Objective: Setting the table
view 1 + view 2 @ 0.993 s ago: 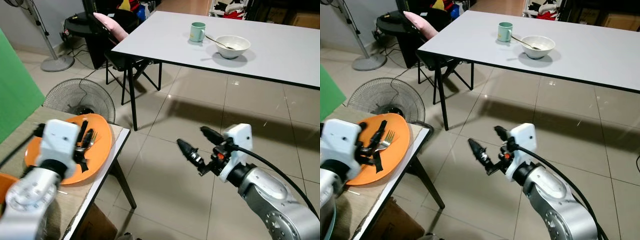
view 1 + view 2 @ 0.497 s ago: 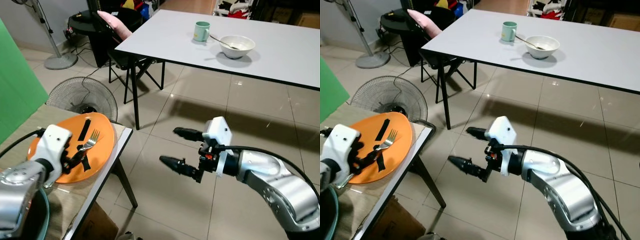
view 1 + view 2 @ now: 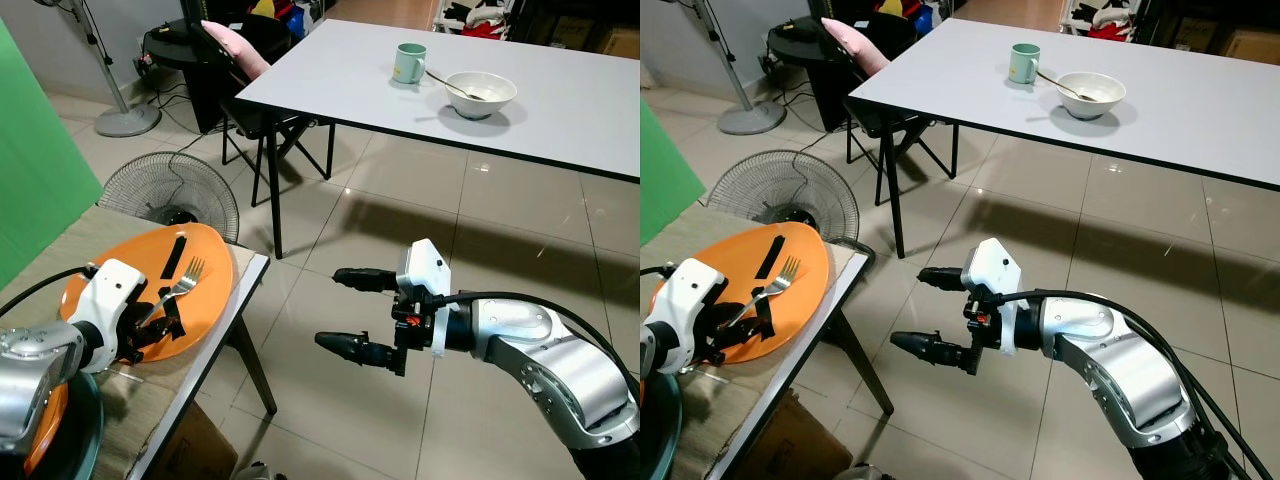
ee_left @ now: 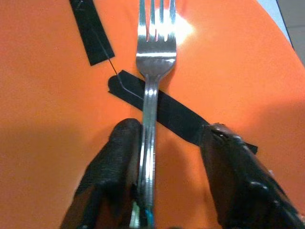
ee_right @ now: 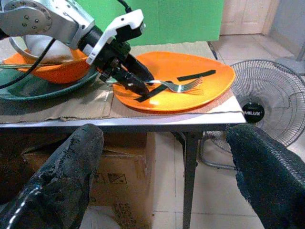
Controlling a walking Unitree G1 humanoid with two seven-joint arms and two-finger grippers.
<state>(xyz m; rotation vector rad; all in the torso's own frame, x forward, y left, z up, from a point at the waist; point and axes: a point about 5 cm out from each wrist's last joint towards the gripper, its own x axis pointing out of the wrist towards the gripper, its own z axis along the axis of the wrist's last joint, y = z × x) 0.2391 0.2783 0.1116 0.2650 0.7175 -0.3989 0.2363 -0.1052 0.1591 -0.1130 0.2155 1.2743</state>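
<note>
Fork (image 4: 153, 71) lies on orange plate (image 3: 215, 290) on counter (image 3: 238, 290). Left claw (image 4: 167, 171) straddles its handle, partly closed, one finger touching. Right claw (image 3: 345, 312) wide, empty. Fork judged light, stiff, slippery; grip mid-handle.

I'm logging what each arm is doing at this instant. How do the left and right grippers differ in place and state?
The left gripper is down over the orange plate with its fingers astride the fork handle, while the right gripper hangs in the air above the floor, off the table. The left one has one finger against the fork; the right one is wide open with nothing between its fingers. Both have two long black fingers.
</note>
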